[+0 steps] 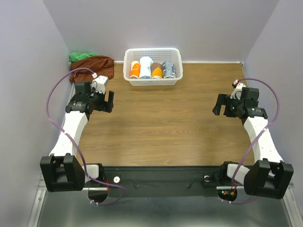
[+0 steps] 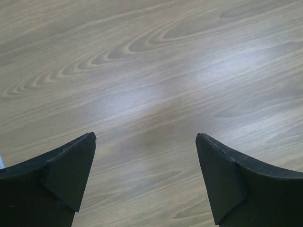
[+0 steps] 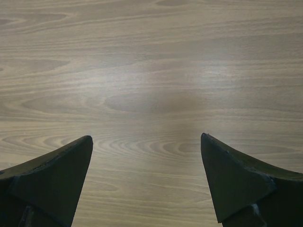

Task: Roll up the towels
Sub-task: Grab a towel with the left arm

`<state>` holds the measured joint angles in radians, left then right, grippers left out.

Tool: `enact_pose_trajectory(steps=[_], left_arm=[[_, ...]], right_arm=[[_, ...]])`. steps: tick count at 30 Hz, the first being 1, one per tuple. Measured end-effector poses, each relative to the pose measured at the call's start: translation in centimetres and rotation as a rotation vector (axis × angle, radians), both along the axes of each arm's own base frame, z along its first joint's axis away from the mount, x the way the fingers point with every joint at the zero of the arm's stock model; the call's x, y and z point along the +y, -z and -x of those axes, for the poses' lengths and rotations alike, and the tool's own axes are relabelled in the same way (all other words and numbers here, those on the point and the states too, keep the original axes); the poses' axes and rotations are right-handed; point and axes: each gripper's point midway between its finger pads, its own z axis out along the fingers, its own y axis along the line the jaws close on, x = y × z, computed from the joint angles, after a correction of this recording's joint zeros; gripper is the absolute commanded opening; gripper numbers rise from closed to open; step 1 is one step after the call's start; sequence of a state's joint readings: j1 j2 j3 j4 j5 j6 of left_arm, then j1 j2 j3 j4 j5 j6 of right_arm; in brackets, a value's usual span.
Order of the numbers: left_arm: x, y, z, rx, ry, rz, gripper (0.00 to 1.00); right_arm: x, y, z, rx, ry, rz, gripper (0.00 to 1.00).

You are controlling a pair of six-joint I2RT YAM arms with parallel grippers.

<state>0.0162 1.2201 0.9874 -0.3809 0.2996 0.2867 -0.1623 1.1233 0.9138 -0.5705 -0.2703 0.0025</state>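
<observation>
The left gripper is held in front of the white plastic basket and to its left, well above the brown wooden table. Its jaws are spread wide apart and nothing is held between them. The right gripper is held in front of the basket and well to its right. Its jaws are wide apart too, with only bare wood seen between them. The arms are likely kept out at the sides so that room is kept for rolling. No towel is touched yet.

Four rolled cloths are stood side by side in the basket: an orange roll, a white roll, a brown-and-orange roll and a grey patterned roll.

The soft reddish-brown towel is heaped left of the basket, by the wall. The bright green towel is bunched just behind it, in the corner, partly hidden. Neither is rolled. The brown one is likely best picked first, as it is nearest the left gripper.
</observation>
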Motion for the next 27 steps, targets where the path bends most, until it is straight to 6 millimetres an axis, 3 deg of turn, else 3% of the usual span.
enact_pose_trajectory(steps=[4,6,9,13,16,17,20,24,27], left_arm=[[0.4,-1.5,-0.7,-0.036,-0.025,-0.010,0.99],[0.5,-3.1,-1.9,-0.072,-0.041,-0.010,0.99],[1.0,-5.8,-5.2,-0.126,-0.073,-0.011,0.99],[1.9,-7.3,-11.3,-0.136,-0.110,-0.022,0.99],[3.2,-6.0,-17.0,-0.108,-0.129,-0.008,0.98],[3.4,-5.3,-17.8,-0.087,-0.129,-0.001,0.98],[5.0,-2.1,-22.7,-0.034,-0.160,0.013,0.96],[7.1,1.4,-27.2,-0.016,-0.212,0.031,0.95],[8.4,4.0,-27.9,0.018,-0.252,0.040,0.96]], right_arm=[[0.0,0.3,0.0,0.021,-0.004,-0.001,1.00],[-0.1,0.7,-0.1,0.040,-0.002,0.000,1.00],[-0.6,1.1,-0.3,0.070,0.016,0.014,1.00],[-0.8,1.0,-0.7,0.087,0.020,0.016,1.00],[-0.6,1.1,-0.9,0.096,0.008,0.007,1.00],[-0.5,1.2,-1.0,0.102,0.005,0.004,1.00],[-0.3,2.1,-1.1,0.141,-0.009,-0.013,1.00],[0.0,3.0,-1.1,0.179,-0.022,-0.033,1.00],[0.3,3.2,-0.9,0.193,-0.034,-0.044,1.00]])
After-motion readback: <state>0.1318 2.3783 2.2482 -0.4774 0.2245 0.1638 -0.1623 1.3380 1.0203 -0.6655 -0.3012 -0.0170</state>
